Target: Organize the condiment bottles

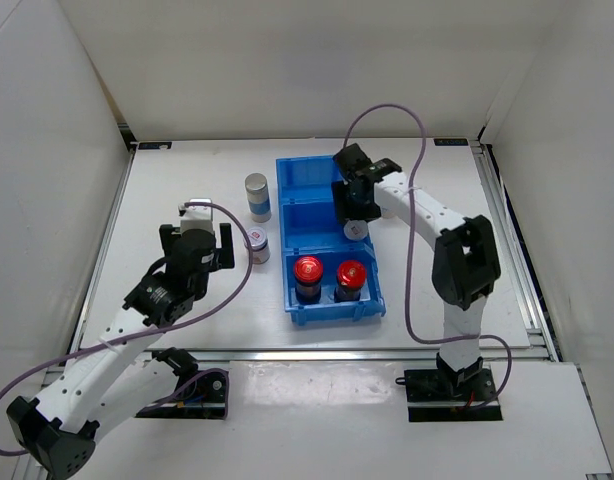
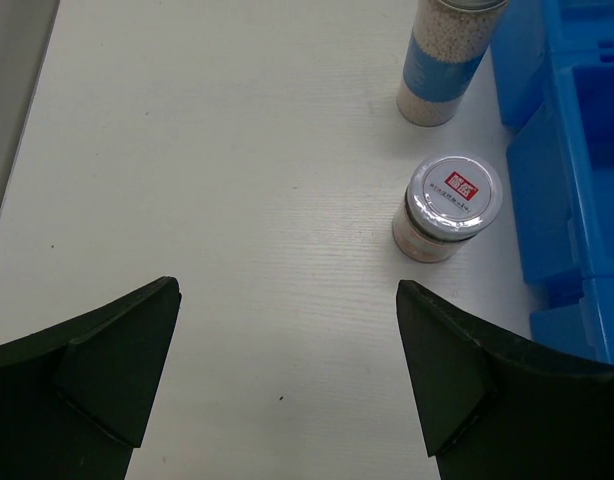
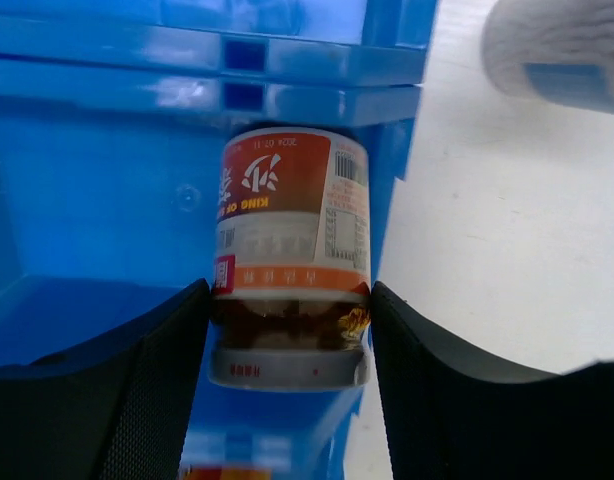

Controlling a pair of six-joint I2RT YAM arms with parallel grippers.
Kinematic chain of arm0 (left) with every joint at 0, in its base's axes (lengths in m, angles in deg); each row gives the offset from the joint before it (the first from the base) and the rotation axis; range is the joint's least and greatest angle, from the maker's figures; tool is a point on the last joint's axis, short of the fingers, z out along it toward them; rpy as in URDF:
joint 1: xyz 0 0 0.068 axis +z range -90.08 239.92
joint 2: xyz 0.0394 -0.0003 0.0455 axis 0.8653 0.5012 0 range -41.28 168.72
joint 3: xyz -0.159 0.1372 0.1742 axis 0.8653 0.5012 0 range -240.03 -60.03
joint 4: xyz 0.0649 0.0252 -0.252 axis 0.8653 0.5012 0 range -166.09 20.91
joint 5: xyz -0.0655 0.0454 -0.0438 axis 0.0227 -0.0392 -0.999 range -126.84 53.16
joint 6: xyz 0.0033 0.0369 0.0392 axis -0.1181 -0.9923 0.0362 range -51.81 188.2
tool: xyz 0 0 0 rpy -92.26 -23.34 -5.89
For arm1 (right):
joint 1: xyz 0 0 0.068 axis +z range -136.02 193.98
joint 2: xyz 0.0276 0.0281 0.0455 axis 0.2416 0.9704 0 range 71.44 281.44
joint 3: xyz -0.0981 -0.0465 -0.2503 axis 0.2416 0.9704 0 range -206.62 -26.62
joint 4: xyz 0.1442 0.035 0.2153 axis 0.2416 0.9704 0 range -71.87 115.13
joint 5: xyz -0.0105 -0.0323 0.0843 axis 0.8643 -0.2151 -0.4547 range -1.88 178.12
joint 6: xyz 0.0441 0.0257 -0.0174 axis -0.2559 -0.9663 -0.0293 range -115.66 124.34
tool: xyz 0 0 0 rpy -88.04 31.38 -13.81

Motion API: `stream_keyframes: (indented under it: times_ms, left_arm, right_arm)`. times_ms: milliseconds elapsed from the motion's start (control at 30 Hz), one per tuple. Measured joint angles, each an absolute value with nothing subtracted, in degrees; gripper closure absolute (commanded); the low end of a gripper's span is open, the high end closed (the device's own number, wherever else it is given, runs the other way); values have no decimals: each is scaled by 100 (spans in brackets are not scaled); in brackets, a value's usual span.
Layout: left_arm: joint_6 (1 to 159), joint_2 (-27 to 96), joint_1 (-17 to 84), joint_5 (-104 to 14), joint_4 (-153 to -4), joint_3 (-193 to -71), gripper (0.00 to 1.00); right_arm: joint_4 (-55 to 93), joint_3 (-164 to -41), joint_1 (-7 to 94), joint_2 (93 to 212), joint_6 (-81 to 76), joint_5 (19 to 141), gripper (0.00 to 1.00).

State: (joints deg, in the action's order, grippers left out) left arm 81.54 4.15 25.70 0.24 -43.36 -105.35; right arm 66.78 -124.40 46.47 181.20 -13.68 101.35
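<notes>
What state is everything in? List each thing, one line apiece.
Left gripper: open, empty.
Right gripper: shut on short silver-lidded glass jar, at middle compartment of blue plastic bin.
Two dark jars with red domed caps: upright in bin's near compartment.
Tall silver-grey cylinder with bluish label: upright on table, outside bin.
Second short silver-lidded jar: upright on table, outside bin.

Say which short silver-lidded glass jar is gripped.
The orange-labelled jar held by the right gripper at the blue plastic bin; the other jar stands free on the table.
</notes>
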Motion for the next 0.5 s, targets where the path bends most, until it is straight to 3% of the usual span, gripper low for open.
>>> stream_keyframes:
  times_ms: [300,500]
  left_arm:
    - [8147,404,2570,4,-4483,-10455,0]
    - [8117,404,2570,0,-4487,-10455,0]
  right_arm:
    - [6442,-12132,4664,18452,-1521,9888,91]
    - [6424,-12134,4680,18437,-1512,9842,60]
